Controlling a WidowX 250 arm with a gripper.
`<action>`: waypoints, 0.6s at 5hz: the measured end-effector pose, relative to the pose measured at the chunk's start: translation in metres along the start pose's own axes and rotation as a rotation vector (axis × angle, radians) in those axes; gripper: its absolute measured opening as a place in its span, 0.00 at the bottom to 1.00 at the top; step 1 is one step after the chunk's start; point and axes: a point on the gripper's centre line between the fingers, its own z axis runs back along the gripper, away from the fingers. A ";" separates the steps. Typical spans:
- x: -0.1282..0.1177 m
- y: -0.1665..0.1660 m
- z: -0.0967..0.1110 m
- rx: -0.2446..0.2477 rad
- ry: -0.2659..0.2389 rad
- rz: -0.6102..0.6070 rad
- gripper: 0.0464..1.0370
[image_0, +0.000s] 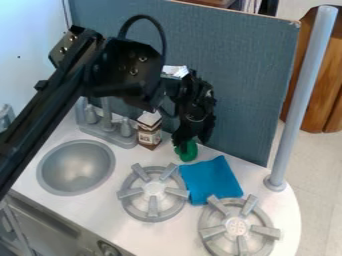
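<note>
The black gripper (183, 142) hangs down at the back of the white counter, right over a small green object (188, 151) and partly in front of it. It does not hold the green object; whether it touches it, I cannot tell. Just to the front right of the green object lies a blue cloth (210, 180), flat between the two grey burners. A brown and white carton (149, 130) stands upright to the left of the gripper, near the back panel.
The grey left burner (153, 188) and right burner (236, 226) sit on the counter (175, 236). At the left are a round sink (76, 168) and a grey faucet (107, 125). A blue-grey panel (246, 90) rises behind, with a grey pole (302, 100) at the right.
</note>
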 end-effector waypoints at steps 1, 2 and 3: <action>0.003 0.011 -0.012 0.032 0.007 0.008 0.96; 0.014 0.014 -0.010 0.035 -0.007 0.023 0.96; 0.015 0.013 -0.011 0.032 -0.011 0.024 0.89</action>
